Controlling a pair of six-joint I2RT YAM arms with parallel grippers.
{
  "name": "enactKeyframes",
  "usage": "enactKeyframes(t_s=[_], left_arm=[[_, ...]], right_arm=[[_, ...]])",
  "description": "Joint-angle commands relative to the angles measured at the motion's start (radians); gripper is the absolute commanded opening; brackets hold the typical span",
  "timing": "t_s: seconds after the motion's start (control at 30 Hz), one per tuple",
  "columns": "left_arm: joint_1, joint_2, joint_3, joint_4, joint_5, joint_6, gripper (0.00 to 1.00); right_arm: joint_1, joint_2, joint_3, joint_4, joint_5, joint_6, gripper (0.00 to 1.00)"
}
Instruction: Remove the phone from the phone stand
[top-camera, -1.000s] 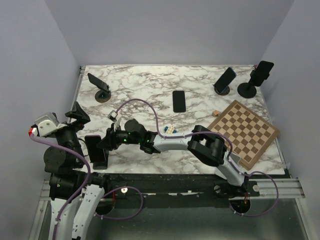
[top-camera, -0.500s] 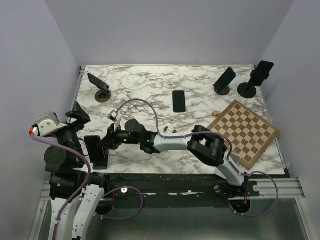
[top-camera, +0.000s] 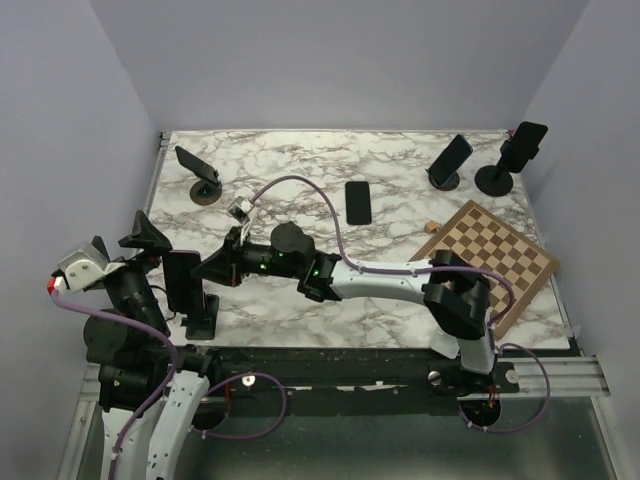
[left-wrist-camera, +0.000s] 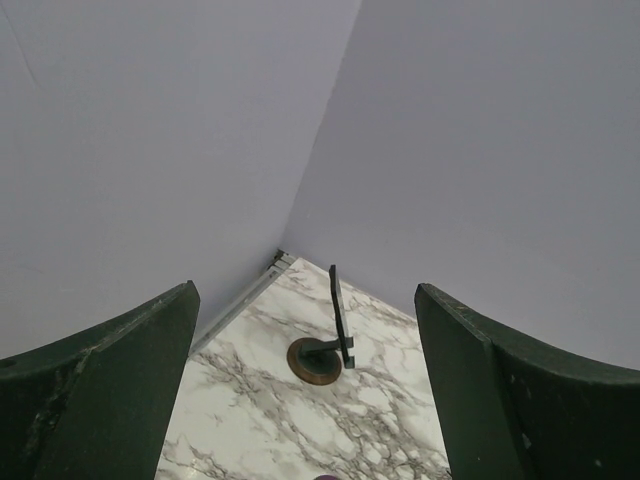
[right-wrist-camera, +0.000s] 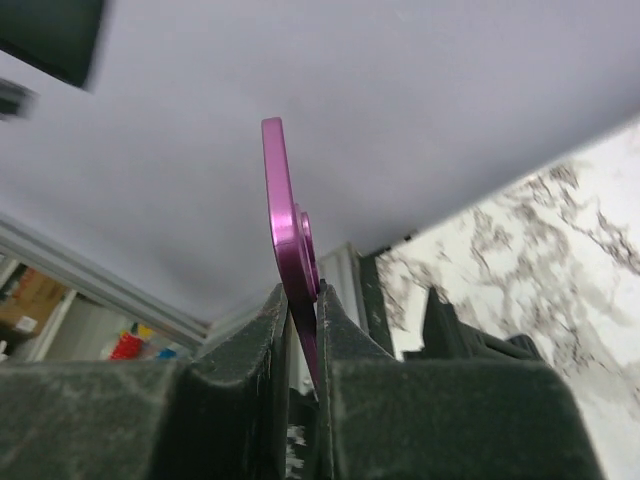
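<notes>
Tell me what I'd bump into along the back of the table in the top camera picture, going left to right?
Leaning phone on a round brown stand → phone lying flat on the marble → tilted phone on a small stand → phone on the black stand by the right wall.

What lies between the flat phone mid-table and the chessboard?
A small tan block, near a corner of the chessboard; otherwise the table is bare up to the flat phone. The top view shows it.
</notes>
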Motion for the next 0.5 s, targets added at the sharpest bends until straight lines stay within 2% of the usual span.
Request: enactKeyframes(t_s=[0.0, 0.2, 0.33, 0.47], left_arm=[[0.005, -0.029, -0.019, 0.031, -0.055, 0.005, 0.96], [-0.001, -0.031, -0.019, 0.024, -0.050, -0.018, 0.98], [-0.006, -0.035, -0.019, 0.023, -0.056, -0.020, 0.99], [-0.011, -0.034, -0.022, 0.024, -0.048, -0.023, 0.98]], right_arm=[[-0.005, -0.125, -0.033, -0.028, -0.005, 0.051, 0.01], [-0.104, -0.246, -0.204, -0.086, -0.086, 0.090, 0.01], [-0.214, -0.320, -0.273, -0.206, -0.141, 0.087, 0.01], [-0.358, -0.348, -0.233, -0.416, -0.186, 0.038, 0.01]])
